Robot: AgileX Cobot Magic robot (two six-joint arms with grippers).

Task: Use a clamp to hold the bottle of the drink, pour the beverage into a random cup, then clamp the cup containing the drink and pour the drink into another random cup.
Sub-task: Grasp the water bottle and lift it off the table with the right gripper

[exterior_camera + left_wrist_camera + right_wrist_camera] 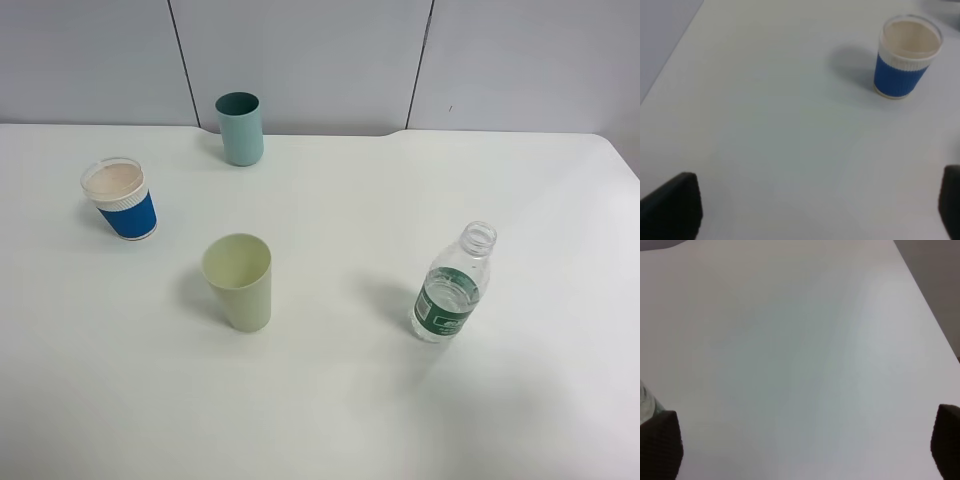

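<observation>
The capless clear bottle point(452, 286) with its green label stands upright at the right of the white table; any liquid in it is too faint to make out. The pale yellow-green cup point(240, 281) is upright near the middle. At the left stands the blue paper cup point(121, 198), which the left wrist view also shows point(905, 56), with a beige inside that looks empty. My left gripper point(815, 212) is open over bare table, well short of that cup. My right gripper point(805, 447) is open too, with a sliver of the bottle point(644, 404) beside one fingertip point(659, 444). Neither arm shows in the high view.
A darker teal cup point(240, 128) stands at the back of the table point(330, 400), close to the grey panel wall. The table's right edge runs well to the right of the bottle, seen in the right wrist view.
</observation>
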